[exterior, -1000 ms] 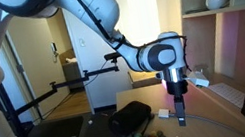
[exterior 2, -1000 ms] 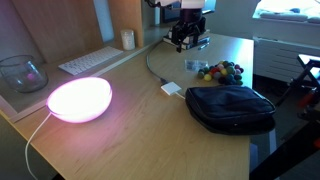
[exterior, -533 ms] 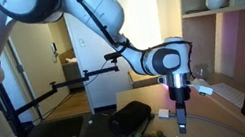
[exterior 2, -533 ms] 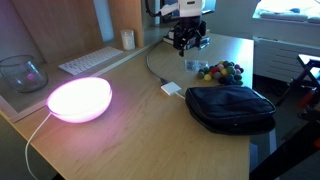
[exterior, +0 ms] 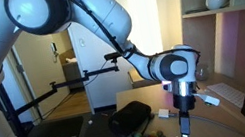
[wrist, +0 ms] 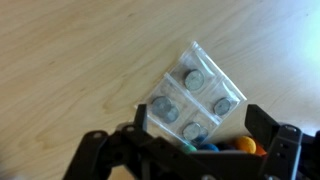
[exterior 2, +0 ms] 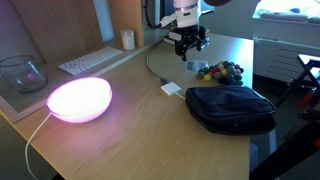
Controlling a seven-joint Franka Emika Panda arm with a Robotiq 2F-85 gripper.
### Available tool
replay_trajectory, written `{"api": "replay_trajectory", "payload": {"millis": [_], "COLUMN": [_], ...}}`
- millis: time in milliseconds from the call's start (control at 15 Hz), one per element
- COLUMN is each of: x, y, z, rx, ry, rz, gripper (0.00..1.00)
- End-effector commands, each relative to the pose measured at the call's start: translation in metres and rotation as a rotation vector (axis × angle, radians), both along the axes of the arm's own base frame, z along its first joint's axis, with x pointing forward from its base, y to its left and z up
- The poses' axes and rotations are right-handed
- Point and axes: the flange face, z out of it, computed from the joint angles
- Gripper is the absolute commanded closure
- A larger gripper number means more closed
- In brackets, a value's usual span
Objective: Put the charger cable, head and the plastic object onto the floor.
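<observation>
Charger head [exterior 2: 172,89] is lying mid-frame on your table [exterior 2: 130,130], its grey cable [exterior 2: 152,70] trailing up-left; your tool [exterior 2: 188,44] is hovering wide open and empty over the clear plastic packet [wrist: 195,95].

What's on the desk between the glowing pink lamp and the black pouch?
The head, a small white plug block on the charger cable, lies there, nearer the pouch than the lamp, in an exterior view.

- On the surface [exterior 2: 140,130], the head [exterior 2: 172,89] lies just beside the pouch [exterior 2: 230,107].
- The charger cable [exterior 2: 150,66] runs back from the head.
- The keyboard [exterior 2: 90,60] lies behind the lamp [exterior 2: 80,98].
- The plastic object [wrist: 195,95] lies flat beside the beads [wrist: 240,146].
</observation>
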Motion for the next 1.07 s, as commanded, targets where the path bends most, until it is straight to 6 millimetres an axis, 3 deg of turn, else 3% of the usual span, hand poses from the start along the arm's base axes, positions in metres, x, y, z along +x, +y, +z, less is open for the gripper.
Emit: {"api": "replay_trajectory", "payload": {"millis": [0, 467, 1000], "x": [0.010, 0.020, 0.015], "y": [-0.003, 0.010, 0.022], "z": [-0.008, -0.002, 0.011], "rx": [-0.013, 0.078, 0.058], "ry": [0.002, -0.155, -0.156], "rz": [0.082, 0.373, 0.385], "gripper": [0.00, 0.00, 0.00]}}
